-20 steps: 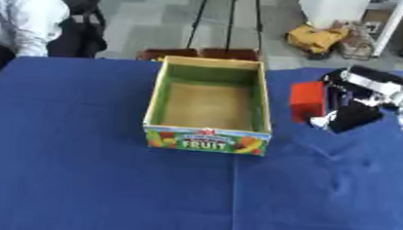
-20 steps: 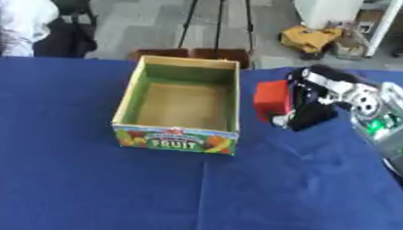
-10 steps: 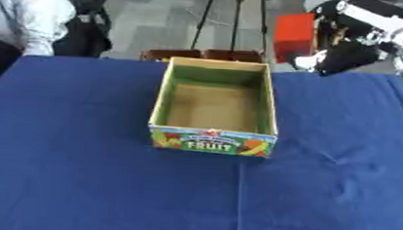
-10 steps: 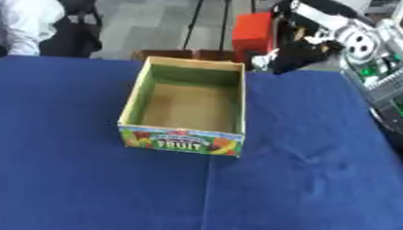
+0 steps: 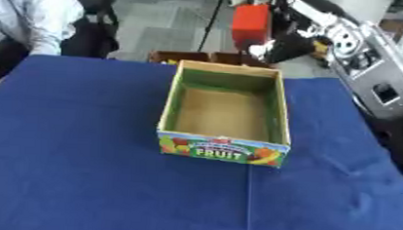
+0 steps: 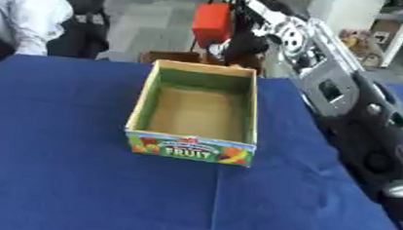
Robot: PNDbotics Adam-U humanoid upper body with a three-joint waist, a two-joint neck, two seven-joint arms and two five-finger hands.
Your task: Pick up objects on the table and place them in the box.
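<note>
A red block (image 6: 212, 22) hangs in the air above the box (image 5: 224, 149), clasped in the fingers (image 6: 242, 42) of the right hand (image 5: 286, 41), which curl round its right side. The box, open-topped with a green lining, a brown floor and a fruit label on its near wall, sits below the fingers on the blue surface (image 5: 75, 170). The silver and black arm (image 6: 325, 83) runs from the fingers down the right edge. The left hand shows in neither view.
</note>
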